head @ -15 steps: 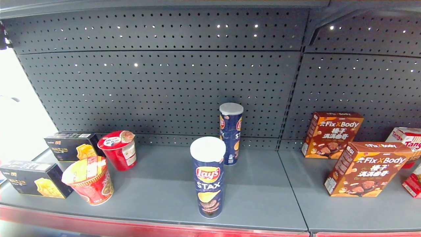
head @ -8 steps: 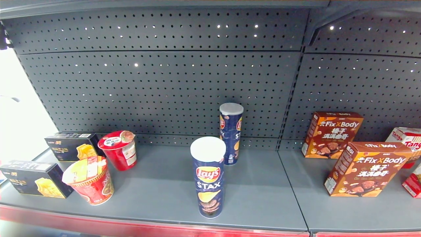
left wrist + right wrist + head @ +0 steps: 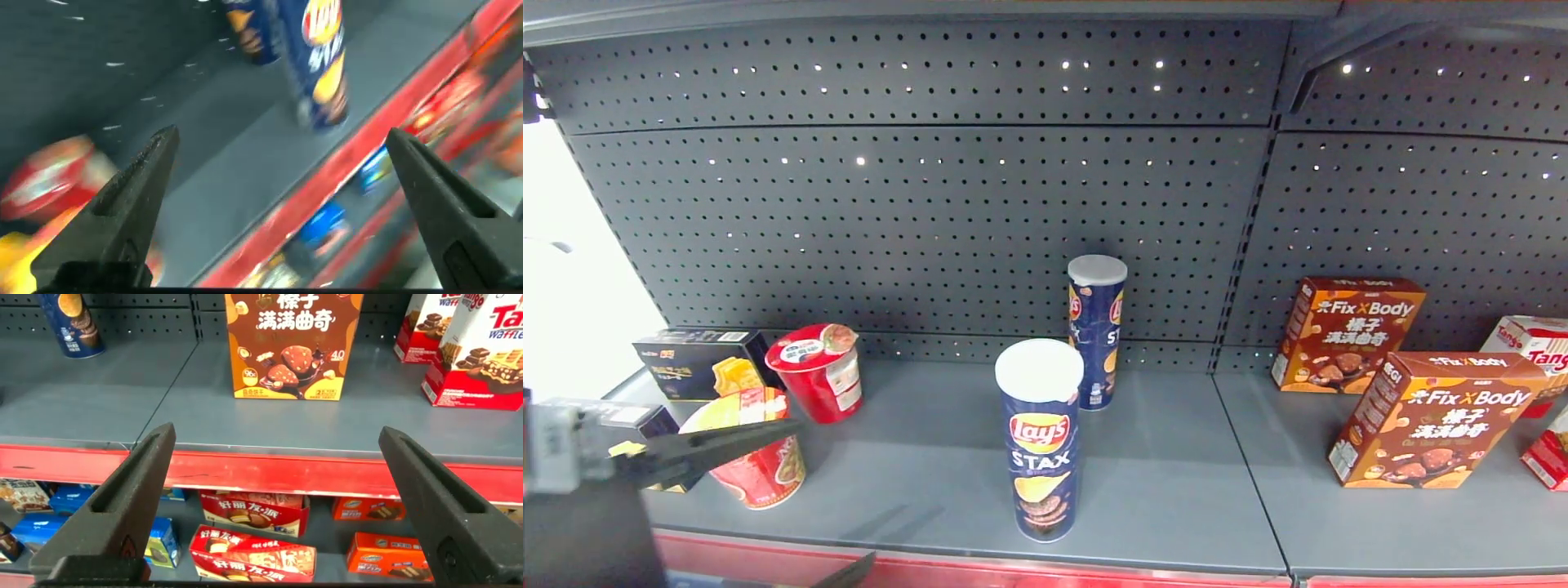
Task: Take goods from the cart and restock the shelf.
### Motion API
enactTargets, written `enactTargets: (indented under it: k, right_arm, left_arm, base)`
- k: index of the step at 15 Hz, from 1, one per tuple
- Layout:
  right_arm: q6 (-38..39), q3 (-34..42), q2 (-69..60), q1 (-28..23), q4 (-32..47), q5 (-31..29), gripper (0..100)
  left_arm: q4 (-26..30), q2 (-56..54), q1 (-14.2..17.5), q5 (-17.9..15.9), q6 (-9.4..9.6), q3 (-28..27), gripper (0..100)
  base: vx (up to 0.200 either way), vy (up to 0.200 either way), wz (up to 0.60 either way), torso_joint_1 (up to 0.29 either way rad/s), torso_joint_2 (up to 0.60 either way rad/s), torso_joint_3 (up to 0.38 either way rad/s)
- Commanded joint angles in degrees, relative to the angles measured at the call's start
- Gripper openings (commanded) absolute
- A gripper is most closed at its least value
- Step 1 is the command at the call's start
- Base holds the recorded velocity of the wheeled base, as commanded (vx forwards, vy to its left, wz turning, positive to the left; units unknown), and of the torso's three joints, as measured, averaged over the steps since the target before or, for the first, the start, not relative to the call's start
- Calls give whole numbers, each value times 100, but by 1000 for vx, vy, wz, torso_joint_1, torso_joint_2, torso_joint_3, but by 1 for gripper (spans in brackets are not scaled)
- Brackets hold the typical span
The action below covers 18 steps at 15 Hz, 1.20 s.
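My left gripper point(image 3: 279, 137) is spread wide with nothing between its fingers. It hangs at the red front lip of the shelf point(image 3: 1176, 490), well to the left of the front chip can point(image 3: 1039, 441). One finger reaches across the front noodle cup point(image 3: 756, 469). My right gripper point(image 3: 278, 434) is also spread and empty. It sits low before the red lip, to the right of that can, facing the front brown biscuit box point(image 3: 294, 343).

The front chip can stands upright near the shelf's front edge. The rear chip can point(image 3: 1096, 331) stands upright just behind it and slightly to its right, close to the perforated back panel point(image 3: 931, 229). Left of the front can and behind the front noodle cup stands a red noodle cup point(image 3: 818, 371). A black box point(image 3: 698, 363) lies farther left. Right of the can, past the shelf seam, a second brown biscuit box point(image 3: 1347, 331) stands nearer the back panel. Red-and-white boxes point(image 3: 1531, 343) sit beyond it.
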Motion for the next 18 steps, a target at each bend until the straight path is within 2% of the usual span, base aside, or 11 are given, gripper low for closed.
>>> enactTargets:
  k: [1, 2, 5, 8, 10, 18]
  right_arm:
    - [0, 0, 13, 2, 0, 1, 100]
    - [0, 0, 13, 2, 0, 1, 100]
    - [0, 0, 13, 2, 0, 1, 100]
    - [0, 0, 13, 2, 0, 1, 100]
    - [0, 0, 13, 2, 0, 1, 100]
    - [0, 0, 13, 2, 0, 1, 100]
  left_arm:
    - [-1025, 2241, -126, 21, -763, -408, 100]
    - [-1122, 2566, 59, 65, -754, -382, 100]
    - [-1113, 2979, 243, 460, -763, -355, 100]
    - [-1139, 3339, 560, 487, -710, -434, 100]
    - [-1280, 3682, 577, 689, -772, -601, 100]
    - [-1324, 3963, 437, 724, -763, -856, 100]
  base:
    - [0, 0, 0, 0, 0, 0]
    - [0, 0, 0, 0, 0, 0]
    - [0, 0, 0, 0, 0, 0]
    - [0, 0, 0, 0, 0, 0]
    - [0, 0, 0, 0, 0, 0]
    - [0, 0, 0, 0, 0, 0]
